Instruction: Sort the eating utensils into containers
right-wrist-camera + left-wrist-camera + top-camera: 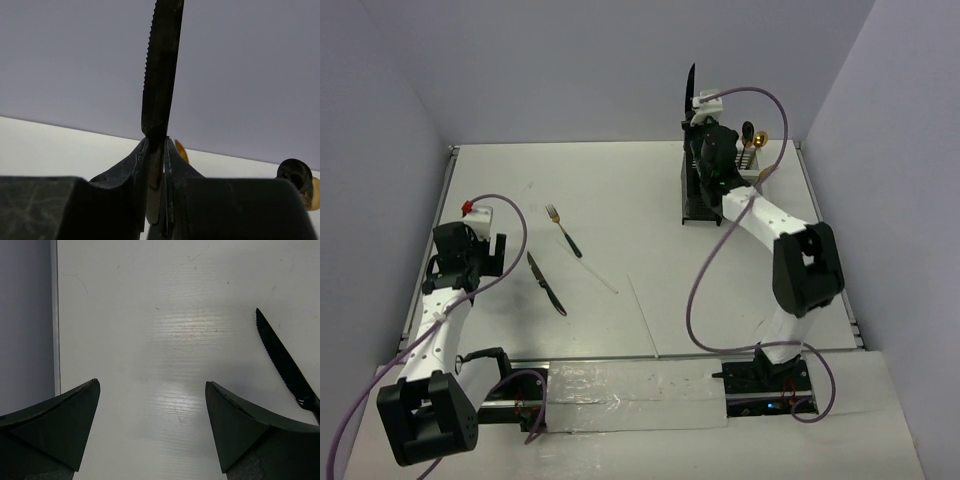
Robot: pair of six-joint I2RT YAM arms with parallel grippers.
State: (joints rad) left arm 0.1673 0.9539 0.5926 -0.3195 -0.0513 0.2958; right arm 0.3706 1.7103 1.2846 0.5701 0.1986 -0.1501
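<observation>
My right gripper is shut on a black serrated knife, its blade pointing straight up, above the black container at the back right. My arm hides most of that container. A black spoon and a gold spoon stand upright just to its right. On the table's left lie another black knife, a gold fork with a dark handle and two thin white sticks. My left gripper hangs open over bare table, left of that knife.
The table's raised left edge runs close beside my left gripper. Purple cables loop from both arms. The longer white stick lies near the table's front edge.
</observation>
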